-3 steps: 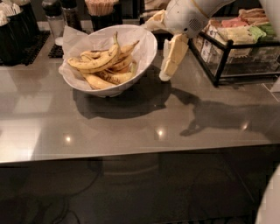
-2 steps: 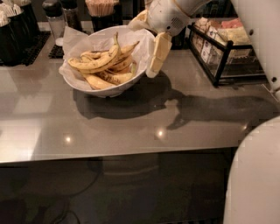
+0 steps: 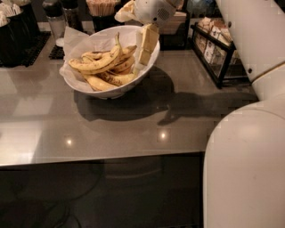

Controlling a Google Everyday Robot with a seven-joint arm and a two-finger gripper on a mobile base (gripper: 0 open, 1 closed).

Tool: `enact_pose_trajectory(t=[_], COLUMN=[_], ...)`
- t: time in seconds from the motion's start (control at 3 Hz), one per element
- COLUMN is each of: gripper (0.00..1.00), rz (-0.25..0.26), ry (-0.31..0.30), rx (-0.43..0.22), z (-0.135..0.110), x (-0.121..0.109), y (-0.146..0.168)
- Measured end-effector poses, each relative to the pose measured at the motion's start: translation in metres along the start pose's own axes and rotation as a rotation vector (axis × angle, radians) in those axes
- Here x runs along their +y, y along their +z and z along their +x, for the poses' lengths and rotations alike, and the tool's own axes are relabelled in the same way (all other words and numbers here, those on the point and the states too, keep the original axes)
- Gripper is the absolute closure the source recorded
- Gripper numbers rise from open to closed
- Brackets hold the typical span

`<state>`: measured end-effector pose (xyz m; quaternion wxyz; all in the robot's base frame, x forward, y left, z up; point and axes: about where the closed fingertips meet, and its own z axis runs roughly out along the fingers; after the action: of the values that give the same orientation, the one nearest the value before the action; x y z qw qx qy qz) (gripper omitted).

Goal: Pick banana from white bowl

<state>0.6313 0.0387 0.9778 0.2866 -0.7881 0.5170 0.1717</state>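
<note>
The white bowl, lined with crinkled white paper, stands on the grey counter at the back left of centre. It holds several spotted yellow bananas, and one curved banana lies on top. My gripper hangs from the white arm at the top. It points down over the bowl's right rim, just right of the bananas. Its cream fingers stand wide apart and hold nothing. The tips are level with the rim and close to the nearest banana ends.
A black wire rack with packets stands at the back right. Dark containers, a shaker and a cup of sticks line the back. The counter's front edge runs across the middle. My white body fills the lower right.
My gripper has moved left, from beside the bowl's right side to over its right rim. The view has not changed. The bananas have not moved.
</note>
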Motion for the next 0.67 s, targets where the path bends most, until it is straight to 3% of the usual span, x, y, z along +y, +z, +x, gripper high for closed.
enact_pose_trajectory(t=[0.67], gripper=[0.00], rz=[0.027], ry=[0.018], rx=[-0.034], z=[-0.001], x=[-0.012], y=[0.018])
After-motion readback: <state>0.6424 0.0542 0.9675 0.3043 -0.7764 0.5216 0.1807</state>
